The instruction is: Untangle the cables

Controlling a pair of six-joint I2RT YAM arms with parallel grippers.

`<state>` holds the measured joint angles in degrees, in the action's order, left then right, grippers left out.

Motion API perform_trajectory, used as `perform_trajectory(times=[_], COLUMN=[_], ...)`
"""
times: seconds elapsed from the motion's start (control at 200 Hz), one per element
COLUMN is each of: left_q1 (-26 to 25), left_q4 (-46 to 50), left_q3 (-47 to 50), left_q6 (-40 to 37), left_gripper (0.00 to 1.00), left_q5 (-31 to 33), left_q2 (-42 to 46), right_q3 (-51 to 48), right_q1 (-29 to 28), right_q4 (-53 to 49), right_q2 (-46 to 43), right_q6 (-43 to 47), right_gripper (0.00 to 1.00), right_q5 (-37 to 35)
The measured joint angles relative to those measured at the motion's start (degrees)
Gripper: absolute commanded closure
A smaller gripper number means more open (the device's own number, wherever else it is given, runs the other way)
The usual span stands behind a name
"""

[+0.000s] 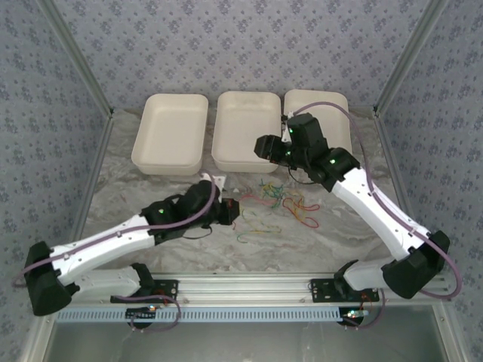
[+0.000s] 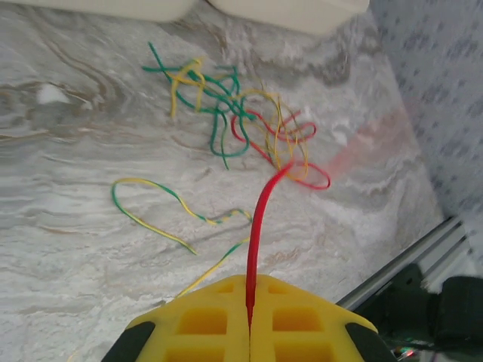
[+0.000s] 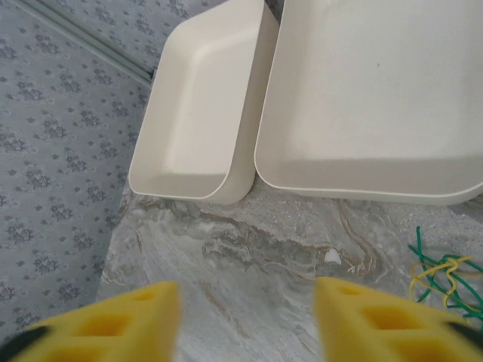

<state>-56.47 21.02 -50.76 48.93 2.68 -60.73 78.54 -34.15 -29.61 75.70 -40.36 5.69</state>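
Observation:
The cables [image 1: 283, 197] lie in a loose red, green and yellow tangle on the marble table, right of centre. My left gripper [image 2: 250, 302] is shut on one red cable [image 2: 260, 219], which rises from its yellow fingertips toward the tangle [image 2: 249, 121]. A yellow-green cable [image 2: 151, 204] lies apart in a loop, nearer the gripper. In the top view the left gripper [image 1: 232, 213] sits just left of the pile. My right gripper [image 3: 245, 317] is open with nothing between its fingers. It hovers over bare marble in front of the trays, and green and yellow cable ends [image 3: 445, 275] show at its right.
Three cream trays stand in a row at the back: left [image 1: 170, 132], middle [image 1: 245, 130] and right [image 1: 317, 105]. The right arm's thick purple cable [image 1: 347, 113] arcs over the right tray. A metal rail [image 1: 249, 285] runs along the near edge.

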Motion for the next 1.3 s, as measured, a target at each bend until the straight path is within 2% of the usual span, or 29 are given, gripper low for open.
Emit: perform_trajectory(times=[0.185, 0.31, 0.47, 0.605, 0.809, 0.879, 0.939, 0.984, 1.009, 1.029, 1.114, 1.129, 1.194, 1.299], left_q1=[18.38, 30.64, 45.05, 51.49, 53.75, 53.86, 53.86, 53.86, 53.86, 53.86, 53.86, 53.86, 53.86, 53.81], left_q4=[4.35, 6.75, 4.37, 0.98, -3.8, -4.96, -5.62, -6.08, -6.27, -6.25, -5.7, -5.57, -5.35, -3.82], left_q3=[-3.45, -9.11, -11.15, -12.7, -19.1, -20.9, -22.01, -22.64, -22.88, -23.08, -24.11, -24.33, -25.4, -25.57], left_q6=[1.64, 1.44, 1.9, 2.82, 2.99, 2.97, 2.71, 2.49, 2.34, 2.03, 1.64, 1.55, 1.01, 0.59], left_gripper=[1.0, 1.0, 1.0, 1.0, 1.0, 0.92, 0.79, 0.59, 0.43, 0.34, 0.16, 0.09, 0.04, 0.04], left_q5=[-5.01, -8.59, -11.37, -12.94, -14.03, -14.25, -14.75, -15.39, -15.76, -16.11, -17.33, -17.53, -18.38, -18.84], left_q2=[5.95, 4.24, -1.46, -11.87, -31.26, -36.59, -40.0, -41.88, -42.66, -43.1, -43.85, -43.85, -43.58, -40.7], right_q3=[0.07, 0.02, -4.28, -10.05, -17.07, -18.12, -18.97, -19.69, -20.22, -20.68, -23.43, -23.98, -26.58, -31.41], right_q1=[2.05, 2.1, -0.87, -4.85, -11.21, -13.0, -14.34, -15.26, -15.82, -16.2, -17.75, -17.97, -18.93, -20.46], right_q4=[-0.68, -1.68, -1.73, -2.16, -4.17, -5.01, -5.62, -5.97, -6.16, -6.25, -6.54, -6.69, -7.1, -7.61], right_q2=[-6.29, -12.17, -19.69, -23.37, -24.52, -24.7, -24.85, -25.0, -25.07, -25.14, -25.51, -25.55, -25.57, -25.9], right_q6=[0.87, 0.98, 0.7, -0.35, -2.1, -2.64, -3.23, -3.82, -4.22, -4.39, -5.99, -6.34, -7.96, -11.39], right_gripper=[0.25, 0.25, 0.25, 0.25, 0.26, 0.26, 0.27, 0.28, 0.29, 0.29, 0.31, 0.32, 0.33, 0.34], right_q5=[-0.33, -1.09, -3.43, -5.81, -10.19, -11.63, -12.92, -13.99, -14.62, -15.06, -16.94, -17.18, -18.45, -20.09])
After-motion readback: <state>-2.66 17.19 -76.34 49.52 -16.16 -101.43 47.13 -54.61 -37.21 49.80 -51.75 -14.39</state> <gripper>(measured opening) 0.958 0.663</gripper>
